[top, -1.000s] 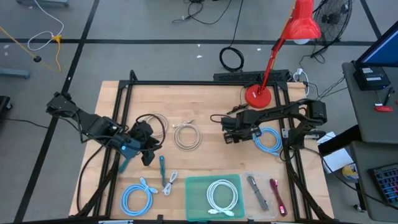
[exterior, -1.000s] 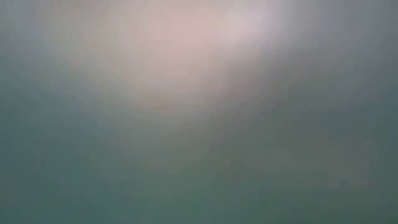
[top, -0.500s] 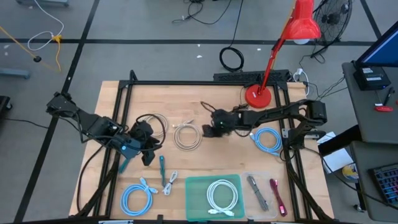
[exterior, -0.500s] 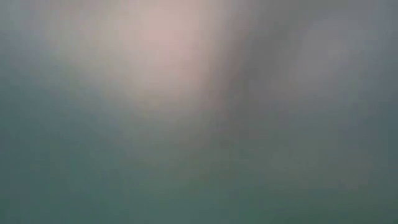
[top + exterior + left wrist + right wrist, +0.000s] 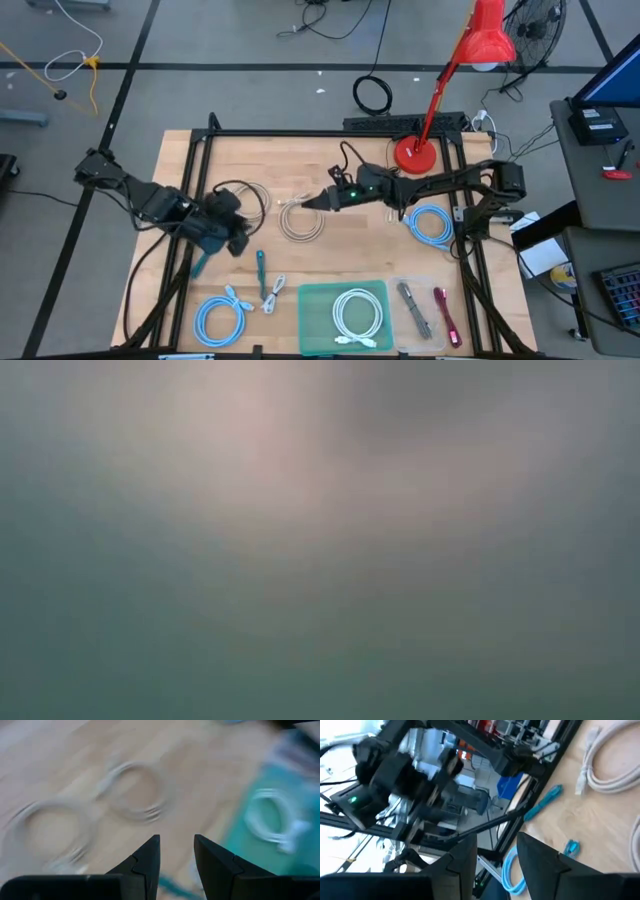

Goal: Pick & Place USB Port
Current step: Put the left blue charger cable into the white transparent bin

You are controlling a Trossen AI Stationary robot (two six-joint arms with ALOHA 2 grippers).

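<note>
- From above we see the whole worktop (image 5: 330, 160): a white cable coil (image 5: 300, 219) near its middle, a blue coil (image 5: 432, 224) on the right, another blue coil (image 5: 221, 316) at the near left, and a green mat (image 5: 312, 300) at the near edge carrying a second white coil (image 5: 356, 314).
- To the right of the mat lie a grey stick (image 5: 413, 308) and a pink stick (image 5: 446, 314), side by side; they look like USB devices, though we cannot tell for sure.
- The low view gives us only a grey-pink haze, with nothing to make out.
- The left wrist view shows what the overhead one cannot: the left tool (image 5: 176, 851) has its two fingers a narrow gap apart with nothing between them, over blurred white coils and the green mat.
- The right wrist view shows the right tool (image 5: 496, 851) likewise parted a little and empty, looking across the worktop at the left arm, a teal cable (image 5: 543, 802) and a blue coil.
- From above, the right arm stretches high from the right edge towards the middle, its tool (image 5: 322, 201) just beside the central white coil.
- The left arm reaches in from the far left, its tool (image 5: 232, 238) over the worktop's left part.
- A red lamp (image 5: 462, 70) stands at the far right.
</note>
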